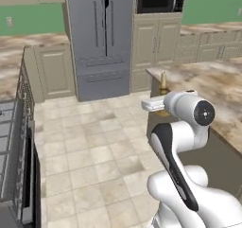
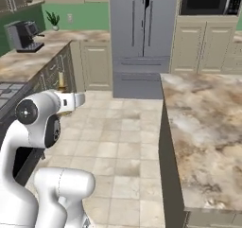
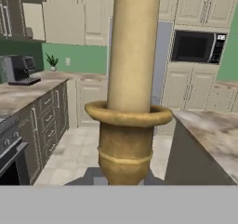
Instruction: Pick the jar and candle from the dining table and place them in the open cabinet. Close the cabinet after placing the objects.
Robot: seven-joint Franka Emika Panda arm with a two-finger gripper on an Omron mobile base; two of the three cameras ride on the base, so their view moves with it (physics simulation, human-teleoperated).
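A cream candle [image 3: 132,46] on a brass-gold holder [image 3: 125,144] stands upright and very close in the hand view. My gripper [image 1: 162,109] is shut on the holder's base, in the air over the tiled floor beside the near corner of the dining table [image 1: 212,87]. From the left base the candle [image 1: 164,82] rises above the white hand; from the right base the candle [image 2: 61,79] shows just behind the gripper [image 2: 71,104]. High on the left, a beige wall cabinet [image 3: 33,21] looks open, with a pale inside. The jar is out of view.
A grey fridge [image 2: 142,33] and a microwave [image 2: 205,0] stand at the far wall. The left counter [image 2: 33,61] carries a coffee machine [image 2: 22,35] and a potted plant [image 2: 53,20]. A stove [image 1: 9,142] is at the near left. Tiled floor [image 1: 94,146] lies between.
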